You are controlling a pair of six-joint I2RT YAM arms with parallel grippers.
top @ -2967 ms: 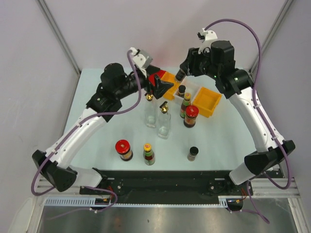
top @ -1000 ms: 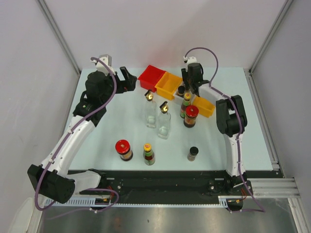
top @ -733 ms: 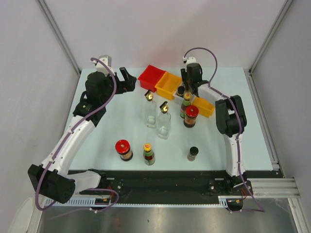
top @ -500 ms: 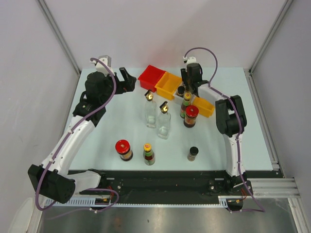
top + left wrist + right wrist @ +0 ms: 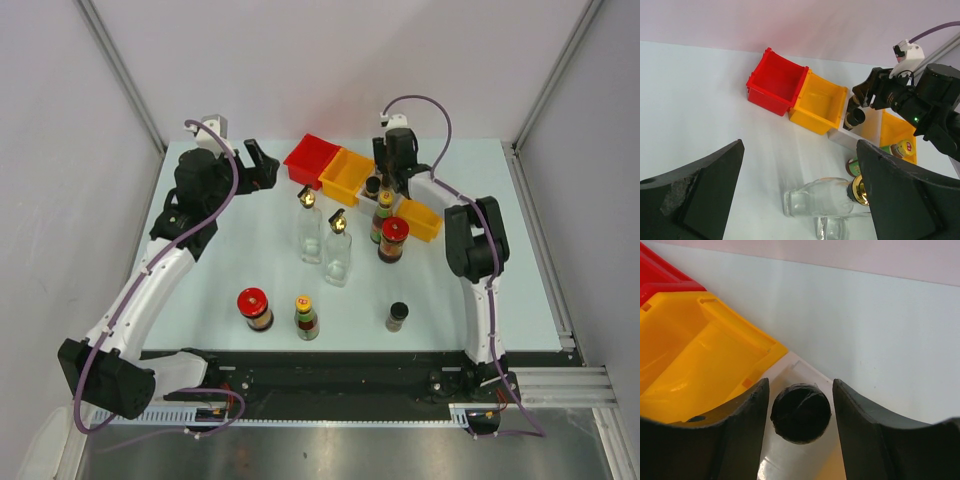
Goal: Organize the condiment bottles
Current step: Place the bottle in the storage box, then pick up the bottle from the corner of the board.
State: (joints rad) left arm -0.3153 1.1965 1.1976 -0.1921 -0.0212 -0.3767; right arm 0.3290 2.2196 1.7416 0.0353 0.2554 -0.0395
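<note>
I have the right gripper hanging over the open white plastic bin at about 1 o'clock on the pale table. Its jaws are spread to either side of a small black-capped shaker that stands in that bin. A thin sliver of white shows on each side of the cap, so I read no pinch.

The left gripper hovers at 11 o'clock with its jaws spread wide, holding nothing. It faces the red plastic bin and the yellow plastic bin beside it.

A second yellow bin sits at 2 o'clock. Just beside it stand a yellow-capped sauce bottle and a red-lidded dark jar.

Two tall clear glass bottles with gold spouts stand near the centre.

Along the near edge, from 7 to 5 o'clock, stand another red-lidded jar, another sauce bottle and a second black-capped shaker.
</note>
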